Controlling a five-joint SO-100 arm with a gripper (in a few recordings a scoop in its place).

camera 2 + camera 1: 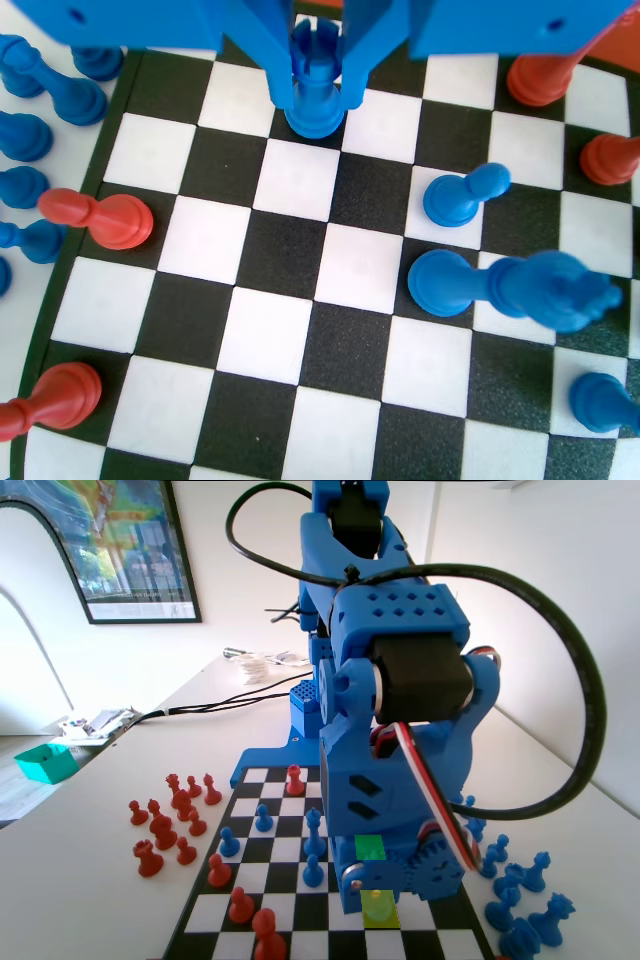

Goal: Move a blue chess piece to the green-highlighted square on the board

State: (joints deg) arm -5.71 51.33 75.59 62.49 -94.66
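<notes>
My gripper (pixel 315 85) hangs at the top middle of the wrist view. Its two jaws press on both sides of a short blue chess piece (pixel 315 105), whose top looks notched and whose base is at a black square of the board (pixel 300 180). I cannot tell whether the base touches the board. In the fixed view the blue arm covers the board's (pixel 250 878) middle, and the gripper (pixel 376 892) reaches down over the lime square (pixel 381 912). The green-highlighted square (pixel 370 847) lies two squares beyond it, partly under the arm.
On the board near the gripper stand a blue pawn (pixel 462 195), a taller blue piece (pixel 510 285) and red pawns (pixel 100 218). Red pieces (pixel 170 820) cluster off the board's left, blue pieces (pixel 525 900) off its right. A teal box (pixel 45 762) sits far left.
</notes>
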